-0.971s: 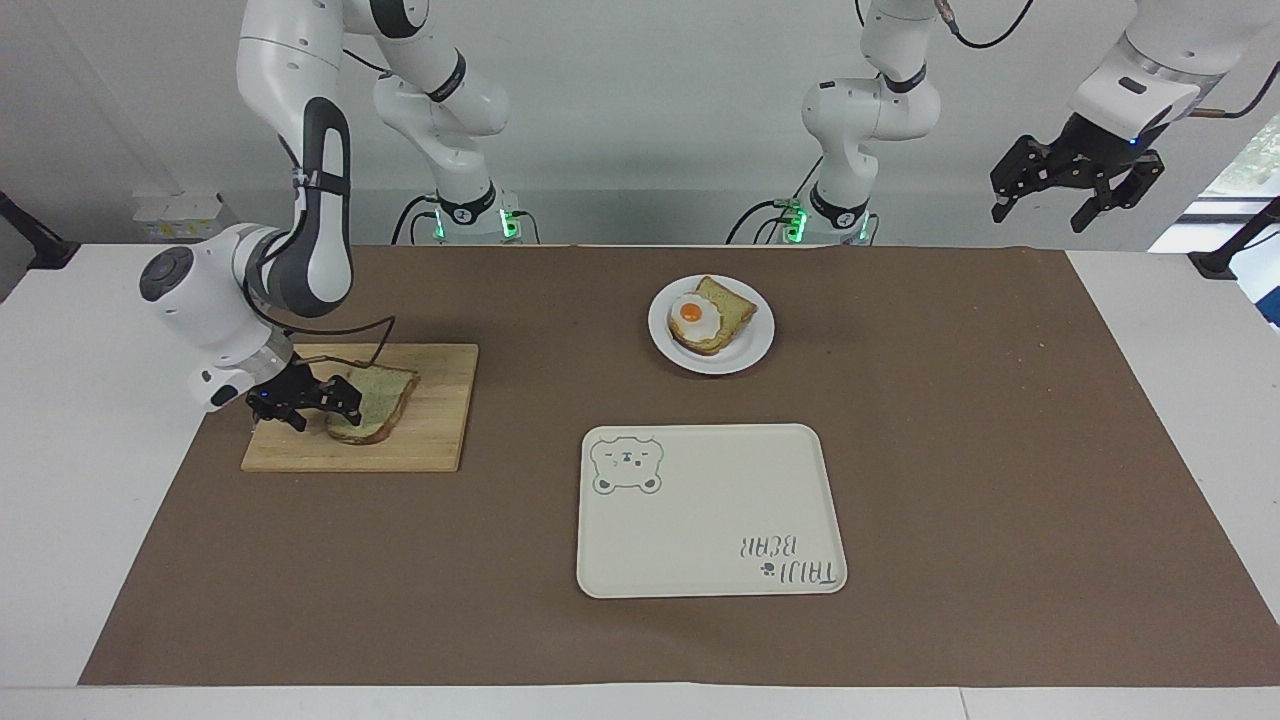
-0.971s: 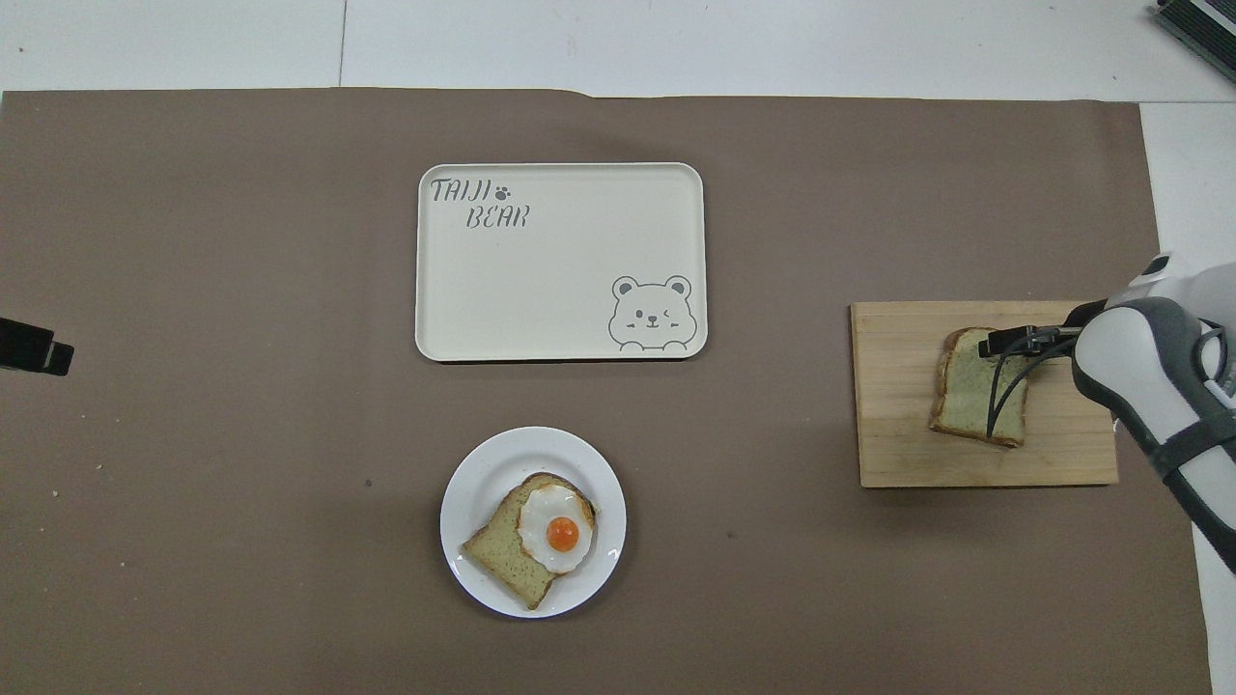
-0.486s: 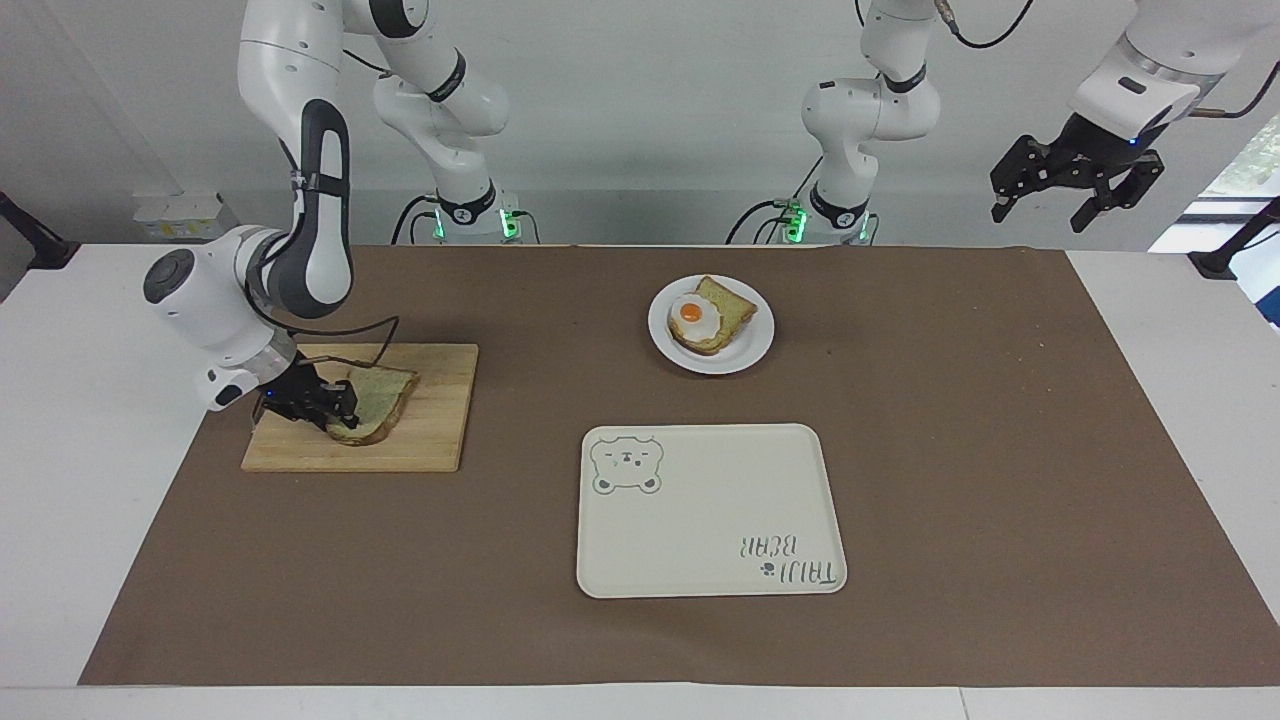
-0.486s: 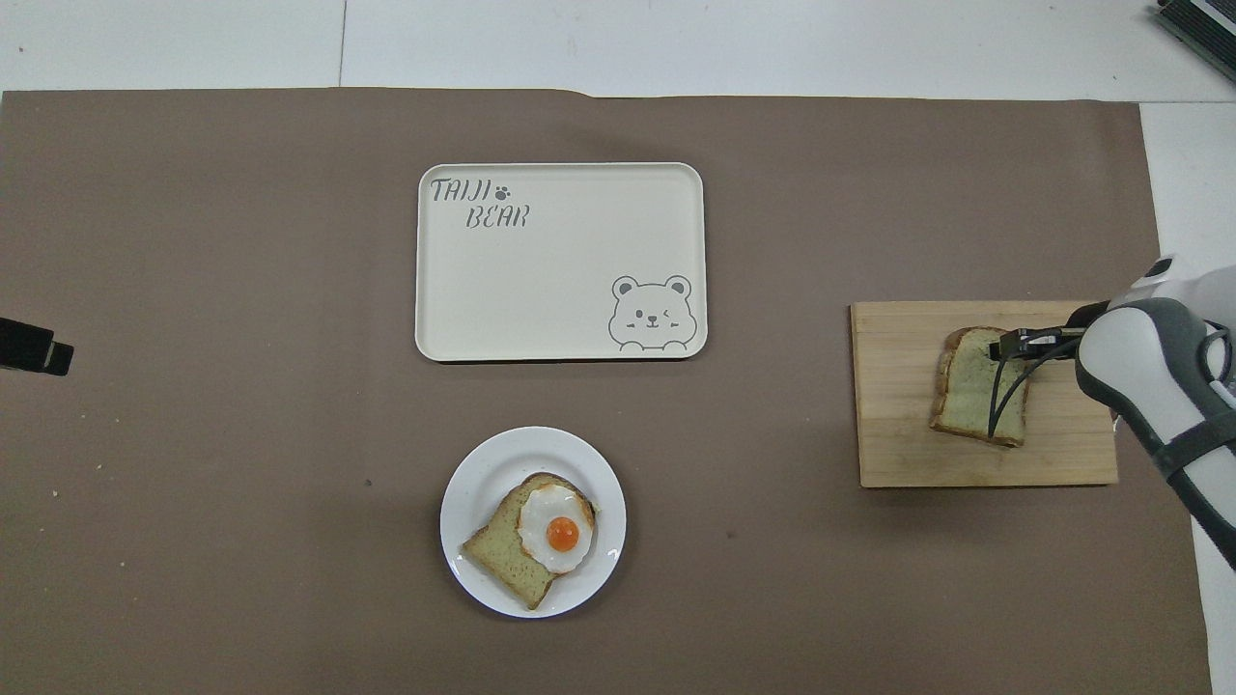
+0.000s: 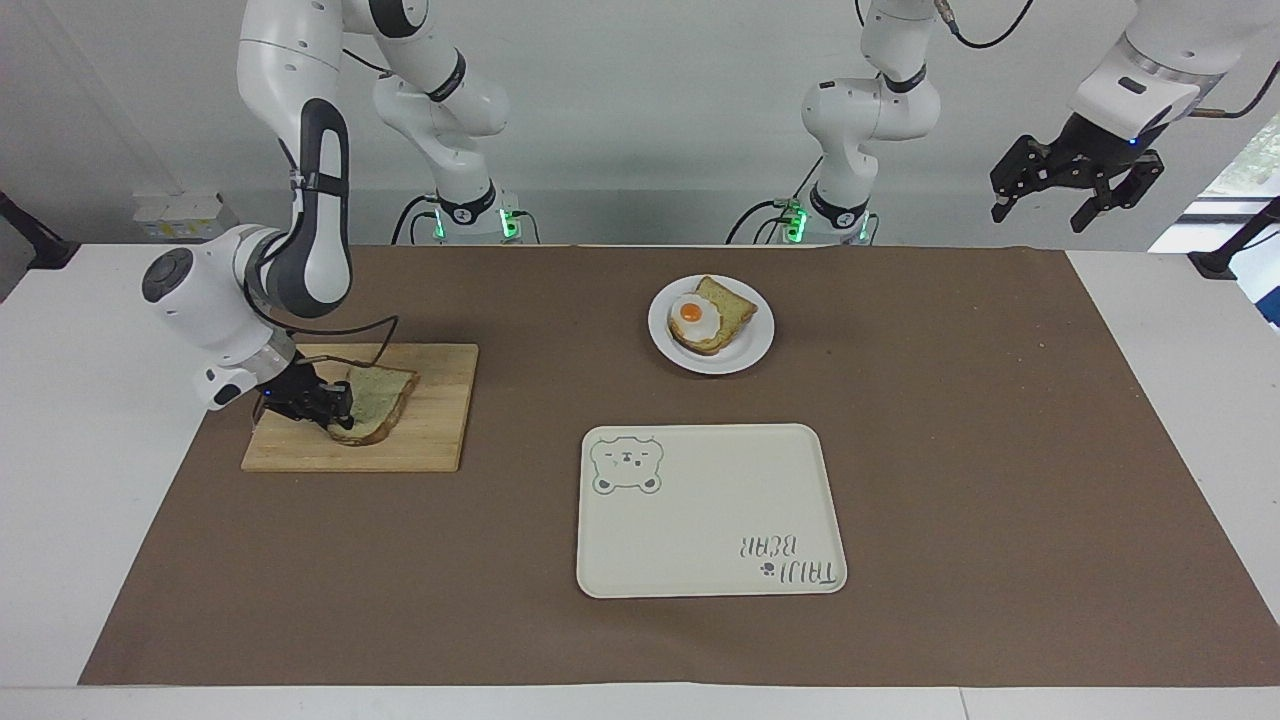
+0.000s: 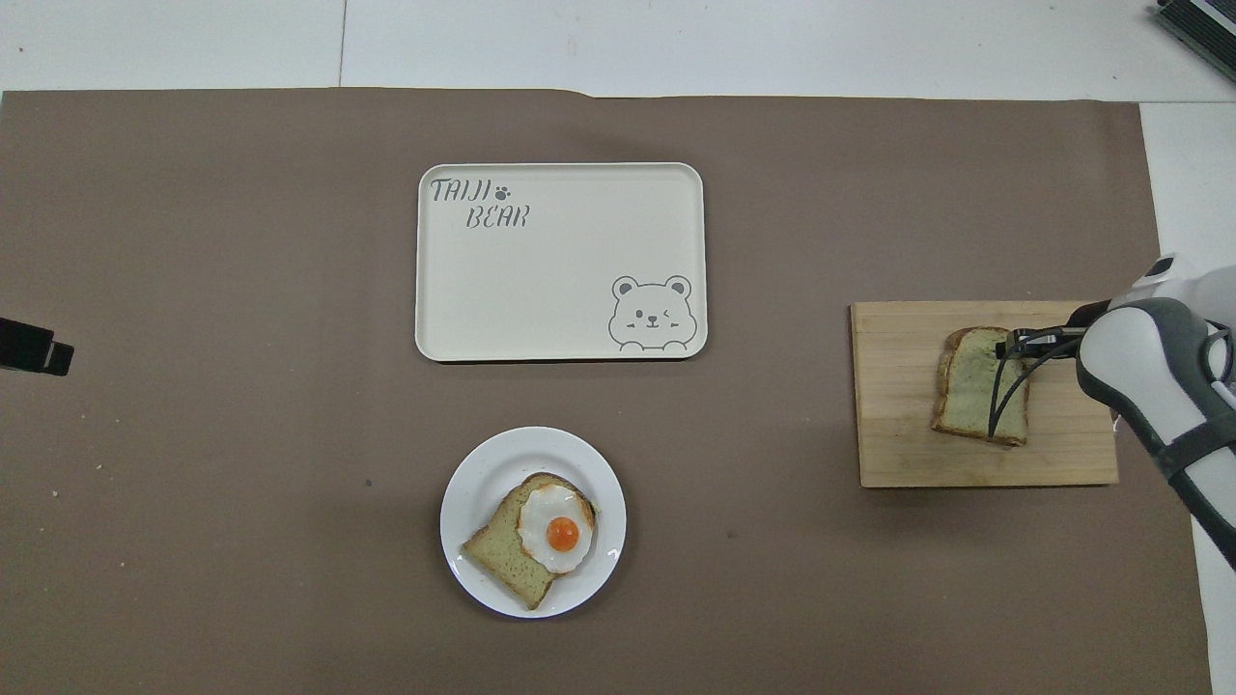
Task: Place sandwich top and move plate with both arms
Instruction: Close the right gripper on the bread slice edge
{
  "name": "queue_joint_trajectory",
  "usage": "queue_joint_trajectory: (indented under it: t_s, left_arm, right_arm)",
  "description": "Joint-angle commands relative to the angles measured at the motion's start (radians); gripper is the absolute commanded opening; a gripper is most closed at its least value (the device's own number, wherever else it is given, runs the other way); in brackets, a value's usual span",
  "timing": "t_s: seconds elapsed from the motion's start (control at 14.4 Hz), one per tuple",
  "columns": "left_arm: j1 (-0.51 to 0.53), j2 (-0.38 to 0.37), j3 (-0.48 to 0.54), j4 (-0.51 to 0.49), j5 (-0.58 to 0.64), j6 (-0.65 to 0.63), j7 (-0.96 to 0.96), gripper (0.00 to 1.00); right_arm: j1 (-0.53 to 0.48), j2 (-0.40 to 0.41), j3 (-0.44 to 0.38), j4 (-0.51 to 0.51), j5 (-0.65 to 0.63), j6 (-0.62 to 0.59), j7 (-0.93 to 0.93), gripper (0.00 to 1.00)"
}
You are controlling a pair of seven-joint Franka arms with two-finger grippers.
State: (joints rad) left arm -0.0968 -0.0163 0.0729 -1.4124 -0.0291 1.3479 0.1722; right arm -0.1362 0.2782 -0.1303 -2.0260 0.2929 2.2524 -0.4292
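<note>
The sandwich top (image 5: 378,402) lay on the cutting board (image 5: 430,440) toward the right arm's end of the table, its edge pinched by the right gripper (image 5: 335,405). Over the last second the gripper had been closing on that edge, while the slice stayed resting on the board. That suggested the grasp was still closing and the lift was yet to start; the slice looked soft and might sag or tear if raised fast.

The plate (image 5: 745,350) sat unmoved near the robots at the table's middle, carrying the egg-topped slice (image 5: 708,318) that awaited its cover. The tray (image 5: 720,540) lay farther from the robots than the plate. The left gripper (image 5: 1075,190) waited high over the left arm's end of the table, fingers spread.
</note>
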Motion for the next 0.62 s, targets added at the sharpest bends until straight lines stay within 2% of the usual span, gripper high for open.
queue_joint_trajectory:
  t_s: [0.0,0.21,0.56]
  left_arm:
    - [0.003,-0.025,-0.002,-0.028,0.008,0.001,0.01,1.0]
    - [0.003,-0.025,-0.001,-0.028,0.008,0.001,0.01,1.0]
    - [0.003,-0.025,-0.002,-0.028,0.008,0.001,0.01,1.0]
  right_arm:
    - [-0.013,0.004,0.006,0.001,0.019,-0.002,-0.048,0.0]
    - [-0.011,-0.004,0.006,0.035,0.017,-0.051,-0.059,0.0]
    - [0.003,-0.022,0.015,0.144,0.009,-0.276,-0.092,0.0]
